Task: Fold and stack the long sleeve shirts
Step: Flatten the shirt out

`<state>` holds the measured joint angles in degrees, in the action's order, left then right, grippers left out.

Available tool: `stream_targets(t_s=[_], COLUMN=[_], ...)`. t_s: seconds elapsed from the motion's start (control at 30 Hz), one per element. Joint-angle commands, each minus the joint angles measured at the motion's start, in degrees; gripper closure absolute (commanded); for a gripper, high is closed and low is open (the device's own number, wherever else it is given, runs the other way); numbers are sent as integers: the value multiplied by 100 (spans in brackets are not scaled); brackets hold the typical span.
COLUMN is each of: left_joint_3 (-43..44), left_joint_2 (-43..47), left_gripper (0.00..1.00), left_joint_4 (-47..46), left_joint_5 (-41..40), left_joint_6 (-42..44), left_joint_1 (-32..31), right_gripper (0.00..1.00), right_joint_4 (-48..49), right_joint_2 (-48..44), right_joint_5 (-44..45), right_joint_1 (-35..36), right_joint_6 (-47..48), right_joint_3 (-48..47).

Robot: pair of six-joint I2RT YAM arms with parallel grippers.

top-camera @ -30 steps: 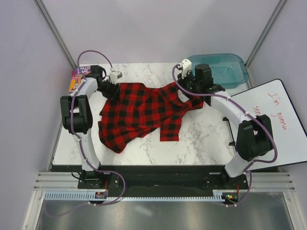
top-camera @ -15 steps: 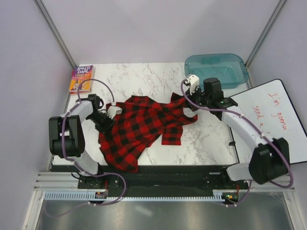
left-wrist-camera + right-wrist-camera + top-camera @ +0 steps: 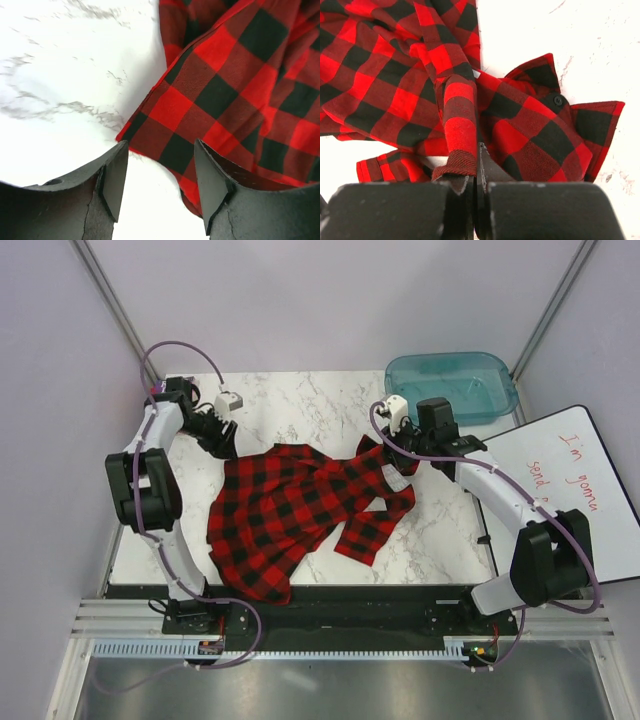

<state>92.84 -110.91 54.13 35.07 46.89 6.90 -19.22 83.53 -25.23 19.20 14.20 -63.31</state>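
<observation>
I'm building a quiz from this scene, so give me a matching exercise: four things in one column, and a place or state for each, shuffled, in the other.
1 left pincer
2 right pincer
3 teal bin
4 whiteboard

a at the far right corner of the table
b shut on the shirt
c open over the shirt's edge
d right of the table, red writing

Pairs: 1-c, 2-b, 3-a, 4-d

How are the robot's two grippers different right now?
The left gripper is open; the right gripper is shut. The left gripper holds nothing, only hovering by the plaid shirt's edge; the right gripper pinches a fold of it. Both are black and at the same shirt.
</observation>
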Motion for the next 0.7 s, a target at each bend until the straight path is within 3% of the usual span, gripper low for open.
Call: stream_targets(t_s=[0.0, 0.23, 0.67], left_joint_3=[138, 375, 253], left_joint_2=[-492, -1090, -1231], left_gripper=[37, 35, 38], left_joint_4=[116, -174, -755], left_joint_5=[70, -308, -633], left_joint_6=[908, 1041, 1287], left_joint_1=[13, -30, -101], right_gripper=[100, 100, 100], right_joint_4=[120, 121, 129], right_joint_2=[32, 32, 41], right_joint_5=[-201, -210, -166], right_joint_1=[-30, -30, -30], right_joint_6=[13, -48, -22], right_joint_3=[-472, -481, -533])
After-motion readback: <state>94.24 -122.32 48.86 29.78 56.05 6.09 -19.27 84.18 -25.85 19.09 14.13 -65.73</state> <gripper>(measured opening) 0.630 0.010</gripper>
